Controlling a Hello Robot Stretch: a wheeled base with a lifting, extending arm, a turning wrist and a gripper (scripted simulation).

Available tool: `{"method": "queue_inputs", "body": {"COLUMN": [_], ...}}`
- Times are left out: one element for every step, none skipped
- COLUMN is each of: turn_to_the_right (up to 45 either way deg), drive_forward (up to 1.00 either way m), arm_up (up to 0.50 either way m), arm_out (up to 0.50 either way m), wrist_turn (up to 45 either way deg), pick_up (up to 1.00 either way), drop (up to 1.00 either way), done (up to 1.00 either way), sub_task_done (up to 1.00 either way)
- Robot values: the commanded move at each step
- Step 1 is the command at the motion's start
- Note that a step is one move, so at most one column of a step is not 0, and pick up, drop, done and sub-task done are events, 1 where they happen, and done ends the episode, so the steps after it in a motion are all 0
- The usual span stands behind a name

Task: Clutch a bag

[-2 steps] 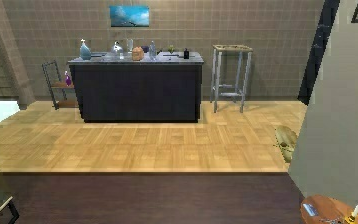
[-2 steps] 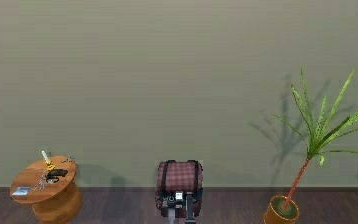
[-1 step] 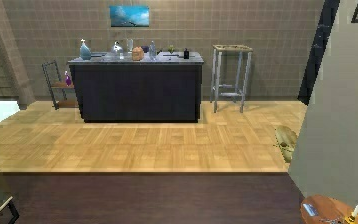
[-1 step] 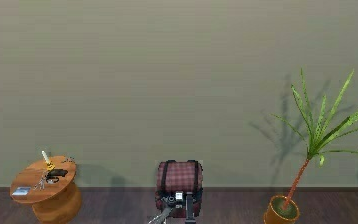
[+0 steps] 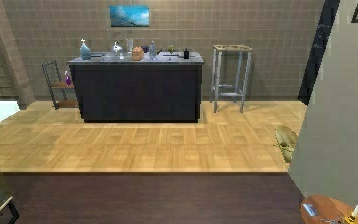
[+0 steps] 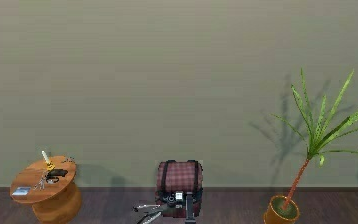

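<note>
One checked bag (image 6: 179, 177) is sitting upright on the floor (image 6: 237, 206) against the wall (image 6: 187, 80). The fingers (image 6: 147, 209) are lying low at its near left corner, pointing toward the arm side view's left. They are open and not holding anything.

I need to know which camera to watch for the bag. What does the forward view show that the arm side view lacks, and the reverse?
Forward view: a dark counter with bottles on top, a picture on the wall above it, a metal stool and a small rack.
Arm side view: the bag near the wall, and a potted palm.
Both: the round wooden table, at the forward view's bottom right and again at the arm side view's left.
</note>
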Motion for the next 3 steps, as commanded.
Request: {"method": "queue_inputs", "body": {"turn_to_the_right": [0.0, 0.0, 0.0], "drive_forward": [0.00, 0.00, 0.00], "arm_up": [0.00, 0.00, 0.00], "arm_out": [0.00, 0.00, 0.00], "wrist_turn": [45.0, 45.0, 9.0], "pick_up": [0.00, 0.00, 0.00], "drop": [0.00, 0.00, 0.00], "done": [0.00, 0.00, 0.00], "sub_task_done": [0.00, 0.00, 0.00]}}
